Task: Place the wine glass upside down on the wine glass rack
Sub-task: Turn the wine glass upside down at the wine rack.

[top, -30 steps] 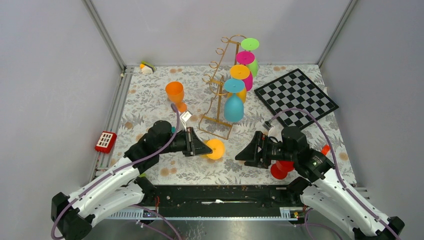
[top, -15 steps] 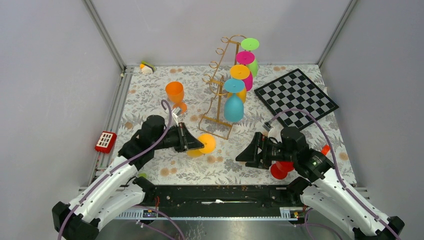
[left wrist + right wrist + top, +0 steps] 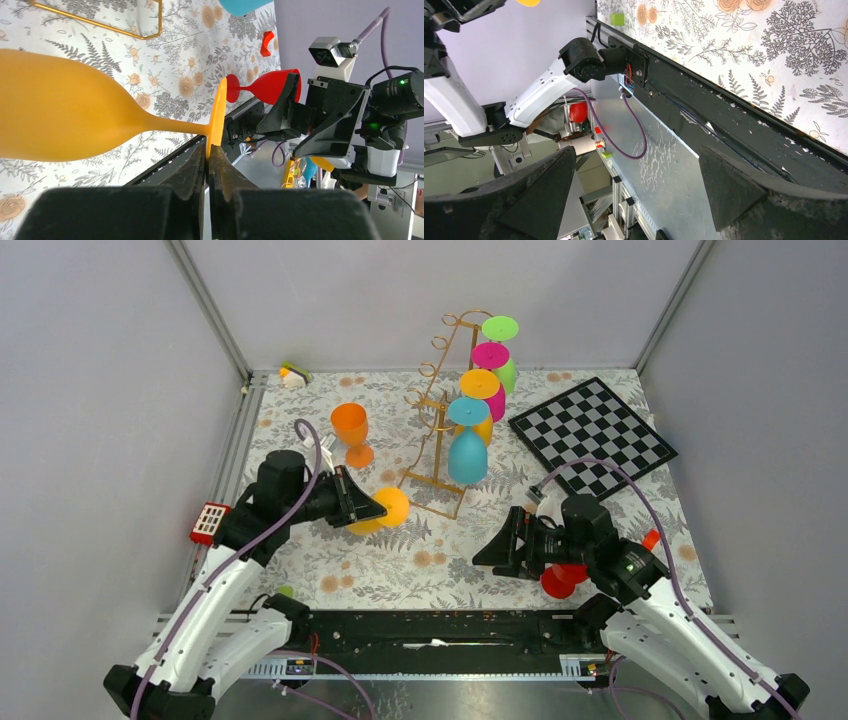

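Note:
My left gripper [image 3: 368,510] is shut on the rim of the round foot of a yellow-orange wine glass [image 3: 386,508], held upside down above the table just left of the rack's base. In the left wrist view the wine glass [image 3: 65,120] appears horizontal, bowl to the left, and its foot [image 3: 218,110] is pinched between the fingertips of that gripper [image 3: 208,150]. The gold wine glass rack [image 3: 437,410] stands at centre back with several coloured glasses hanging upside down on its right side. My right gripper [image 3: 492,545] hovers open and holds nothing, as the right wrist view of it [image 3: 636,165] confirms.
An orange glass [image 3: 350,426] stands upright left of the rack. A red glass [image 3: 558,578] stands under the right arm. A checkerboard [image 3: 592,435] sits at the back right. A red-and-white block [image 3: 211,523] lies at the left edge, and a small object [image 3: 293,374] in the back-left corner.
The left arm has carried the yellow-orange glass leftward and toward the back, nearer the rack's left side. The right arm has stayed still, open.

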Robot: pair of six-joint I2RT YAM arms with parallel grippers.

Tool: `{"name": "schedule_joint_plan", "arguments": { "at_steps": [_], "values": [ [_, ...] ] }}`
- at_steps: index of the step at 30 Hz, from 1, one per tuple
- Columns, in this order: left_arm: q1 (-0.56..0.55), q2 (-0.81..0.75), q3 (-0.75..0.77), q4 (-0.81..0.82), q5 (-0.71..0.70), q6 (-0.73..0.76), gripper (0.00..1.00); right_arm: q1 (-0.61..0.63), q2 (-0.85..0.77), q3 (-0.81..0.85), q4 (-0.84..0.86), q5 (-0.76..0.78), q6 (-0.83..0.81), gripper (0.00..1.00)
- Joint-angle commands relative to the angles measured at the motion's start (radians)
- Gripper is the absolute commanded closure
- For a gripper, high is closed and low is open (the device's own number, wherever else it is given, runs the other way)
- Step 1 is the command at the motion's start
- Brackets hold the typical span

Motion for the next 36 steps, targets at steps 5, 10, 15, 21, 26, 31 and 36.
{"name": "schedule_joint_plan", "arguments": {
  "at_steps": [5, 10, 15, 21, 26, 31, 36],
  "values": [
    [0.042, 0.042, 0.182, -0.155, -0.098, 0.133, 1.00, 0.006, -0.005, 0.022, -0.015, 0.022, -0.029, 0.00],
    [0.053, 0.051, 0.232, -0.210, -0.193, 0.142, 1.00, 0.006, 0.000, 0.015, -0.012, 0.014, -0.027, 0.00],
    [0.074, 0.059, 0.262, -0.225, -0.231, 0.123, 1.00, 0.006, 0.011, 0.018, -0.015, 0.012, -0.039, 0.01],
    [0.101, 0.106, 0.334, -0.257, -0.248, 0.146, 1.00, 0.007, 0.021, 0.012, -0.013, 0.012, -0.042, 0.00],
    [0.131, 0.144, 0.395, -0.271, -0.241, 0.159, 1.00, 0.006, 0.011, 0.005, -0.015, 0.015, -0.043, 0.00],
    [0.168, 0.177, 0.445, -0.270, -0.240, 0.164, 1.00, 0.006, 0.006, 0.005, -0.014, 0.018, -0.038, 0.00],
    [0.197, 0.215, 0.505, -0.255, -0.245, 0.169, 1.00, 0.006, 0.017, 0.004, -0.014, 0.012, -0.047, 0.00]
  ]
}}
